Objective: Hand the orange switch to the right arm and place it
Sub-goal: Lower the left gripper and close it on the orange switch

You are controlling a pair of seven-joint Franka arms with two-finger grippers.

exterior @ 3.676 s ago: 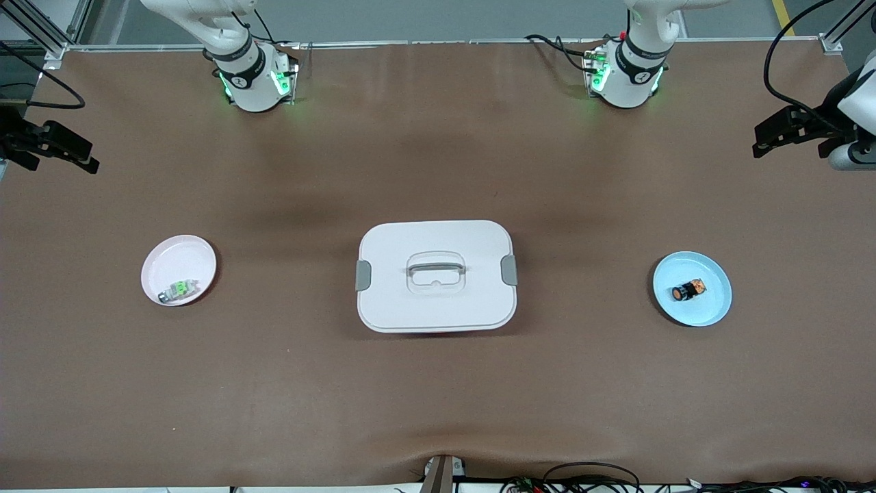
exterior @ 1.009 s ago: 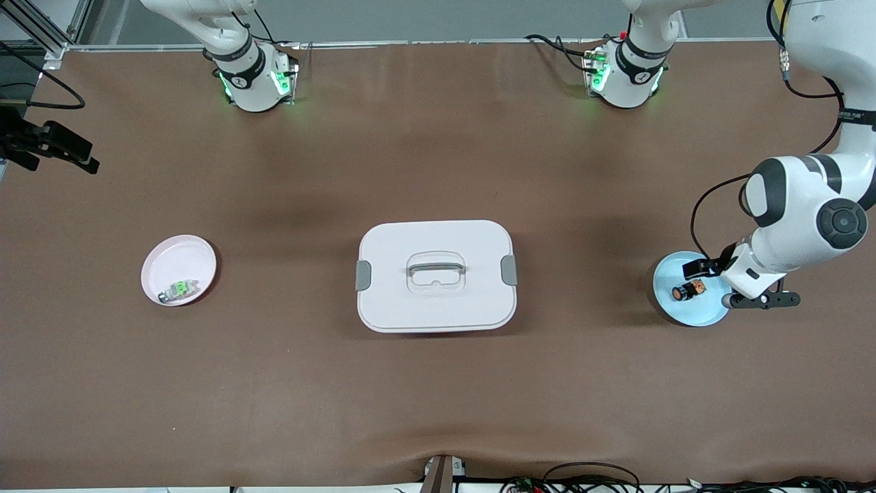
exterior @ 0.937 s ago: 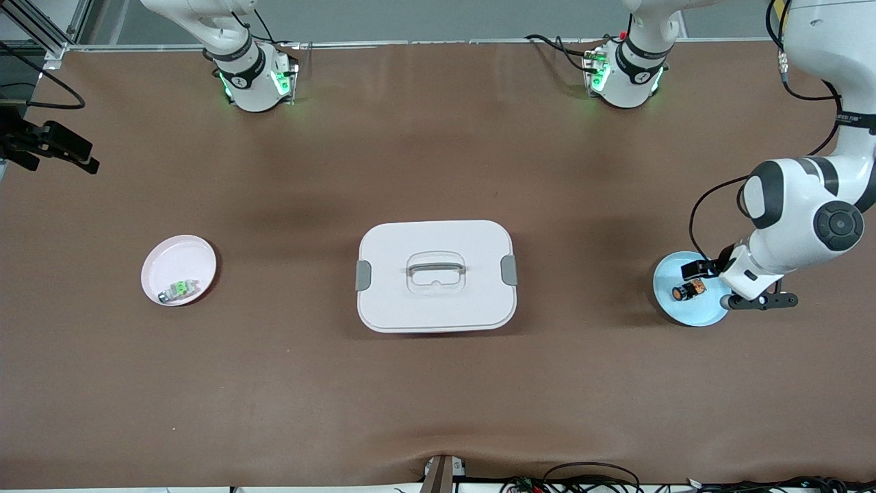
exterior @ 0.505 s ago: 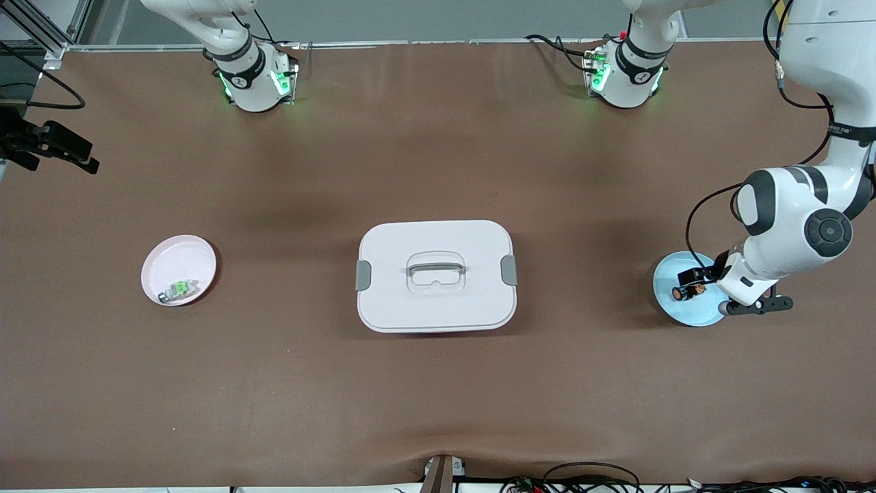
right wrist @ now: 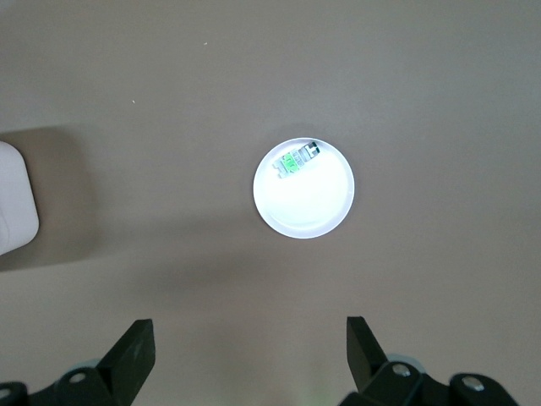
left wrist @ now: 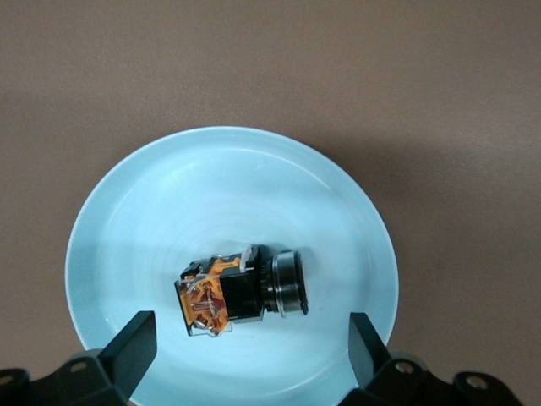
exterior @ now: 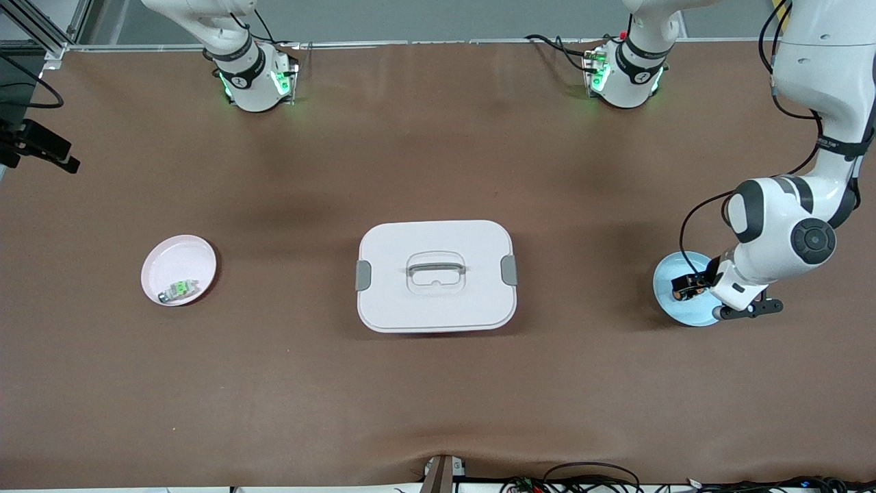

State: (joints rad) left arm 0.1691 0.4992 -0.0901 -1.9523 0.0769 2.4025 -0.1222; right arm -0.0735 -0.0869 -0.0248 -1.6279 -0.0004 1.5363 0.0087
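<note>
Both grippers have jaws spread wide. Left gripper (left wrist: 245,351) hangs low over the blue plate (exterior: 667,301), orange switch (left wrist: 241,292) lying on it, ungripped. Right gripper (right wrist: 245,355) waits high above the table.

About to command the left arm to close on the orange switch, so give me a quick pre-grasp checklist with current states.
1. Orange switch lying on its side in the blue plate: ok.
2. Left pincer open, one finger on each side of the switch: ok.
3. Fingers low enough to close on the switch body: cannot tell.
4. Switch free of other parts in the plate: ok.
5. Right pincer open, waiting high over the table near the pink plate: ok.
6. White lidded box closed, at the table's middle: ok.
</note>
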